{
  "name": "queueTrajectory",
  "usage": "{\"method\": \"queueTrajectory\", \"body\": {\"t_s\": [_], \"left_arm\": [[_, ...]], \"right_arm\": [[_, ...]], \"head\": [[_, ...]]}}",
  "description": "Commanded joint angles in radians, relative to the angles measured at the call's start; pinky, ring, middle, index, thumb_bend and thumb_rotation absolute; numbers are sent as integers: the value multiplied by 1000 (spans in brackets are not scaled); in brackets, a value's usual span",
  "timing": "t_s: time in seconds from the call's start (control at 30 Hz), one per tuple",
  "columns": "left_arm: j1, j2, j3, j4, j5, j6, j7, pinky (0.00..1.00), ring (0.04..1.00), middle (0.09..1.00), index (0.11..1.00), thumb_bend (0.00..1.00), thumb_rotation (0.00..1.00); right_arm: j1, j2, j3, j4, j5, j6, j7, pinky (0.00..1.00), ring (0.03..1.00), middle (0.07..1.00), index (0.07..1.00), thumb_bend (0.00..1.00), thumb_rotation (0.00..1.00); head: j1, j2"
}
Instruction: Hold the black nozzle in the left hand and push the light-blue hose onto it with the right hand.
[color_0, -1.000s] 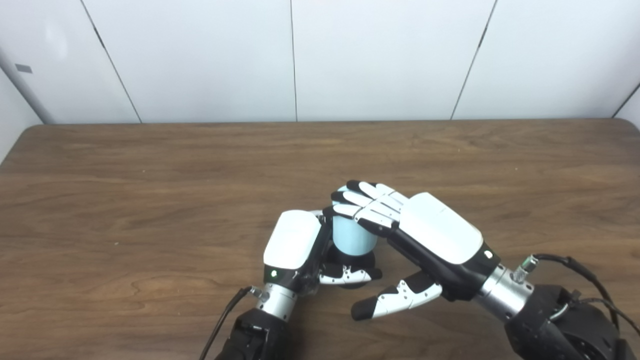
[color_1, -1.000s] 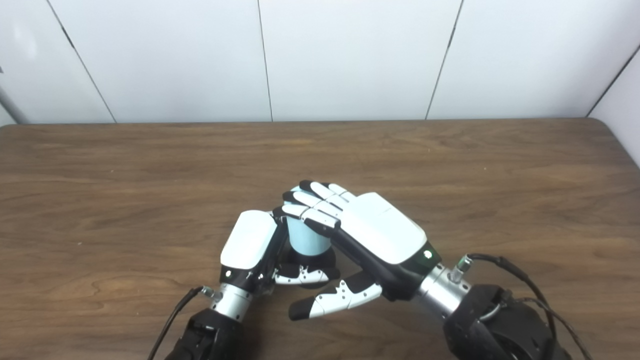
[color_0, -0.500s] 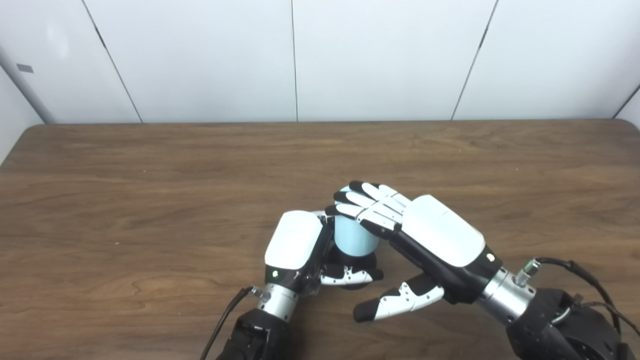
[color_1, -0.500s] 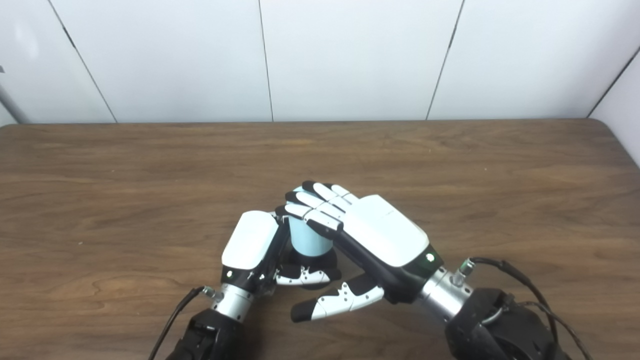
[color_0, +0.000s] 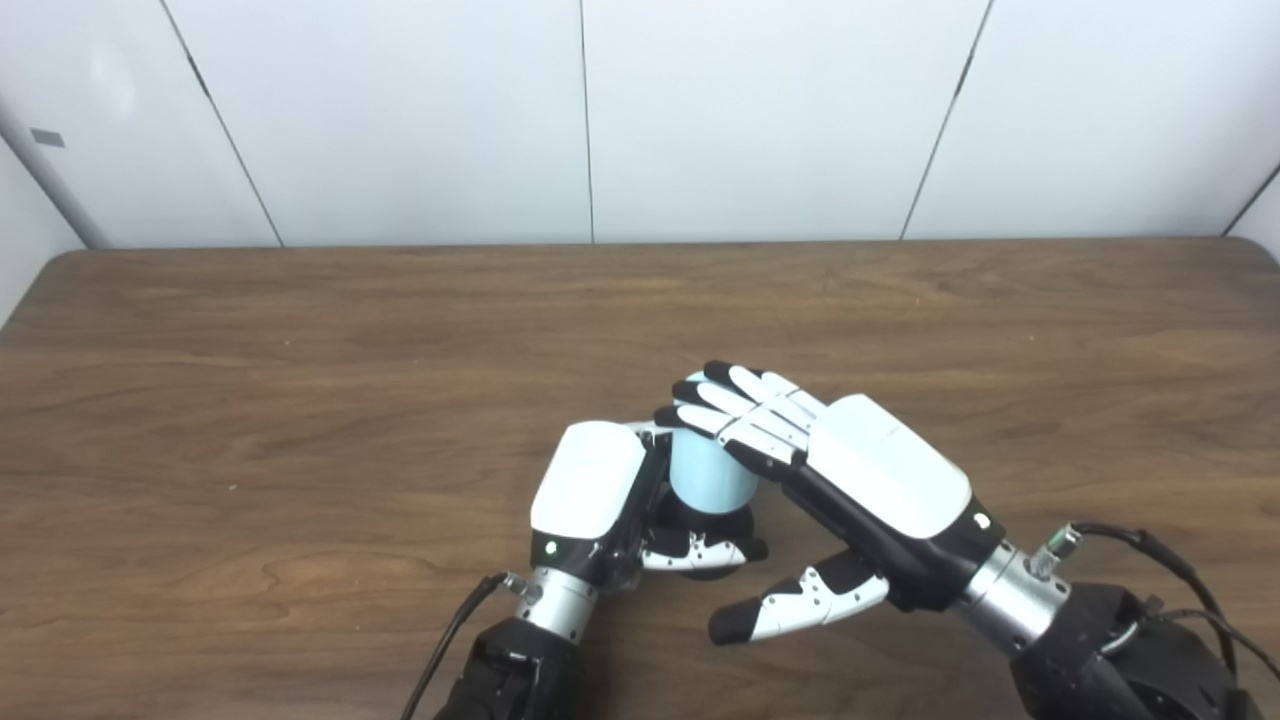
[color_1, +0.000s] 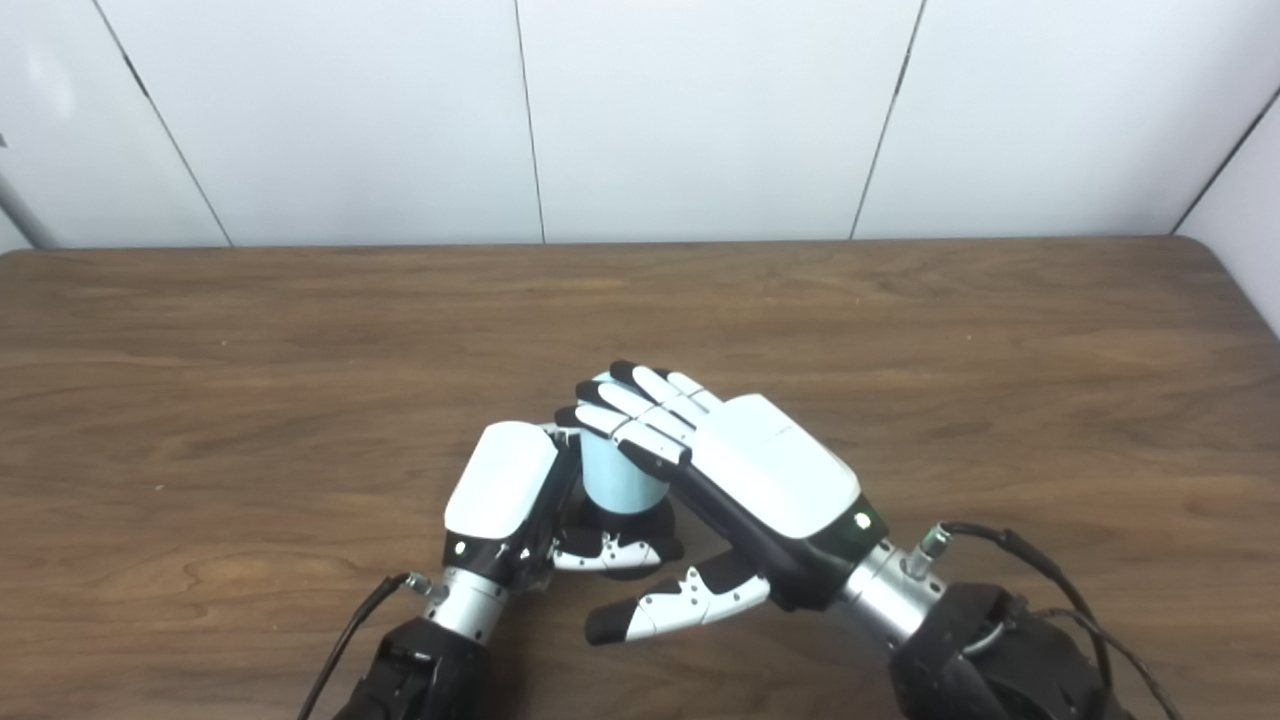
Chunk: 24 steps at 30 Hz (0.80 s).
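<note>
Near the table's (color_0: 300, 400) near-centre, the left hand (color_0: 590, 495) grips the nozzle (color_0: 712, 522) while the right hand (color_0: 860, 470), fingers flat and thumb splayed, presses the hose (color_0: 705, 470), so an off-centre push could tip it.

Two head cameras sit side by side, looking down and forward over the brown desk (color_0: 300, 400) toward the white wall (color_0: 760, 110). Both see nearly the same scene at close range, the right eye's view set slightly rightward.
</note>
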Motion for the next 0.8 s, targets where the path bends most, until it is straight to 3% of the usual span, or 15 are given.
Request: {"method": "queueTrajectory", "body": {"t_s": [0.0,0.77], "left_arm": [[30,11,-11,37,20,31,-51,356,467,444,497,477,0],[35,4,-11,26,23,46,-67,372,481,465,489,478,0]], "right_arm": [[67,-47,29,84,-16,28,107,946,959,929,908,717,1000],[69,-53,71,87,-38,37,116,943,950,917,907,744,1000]], "head": [[1,1],[4,4]]}}
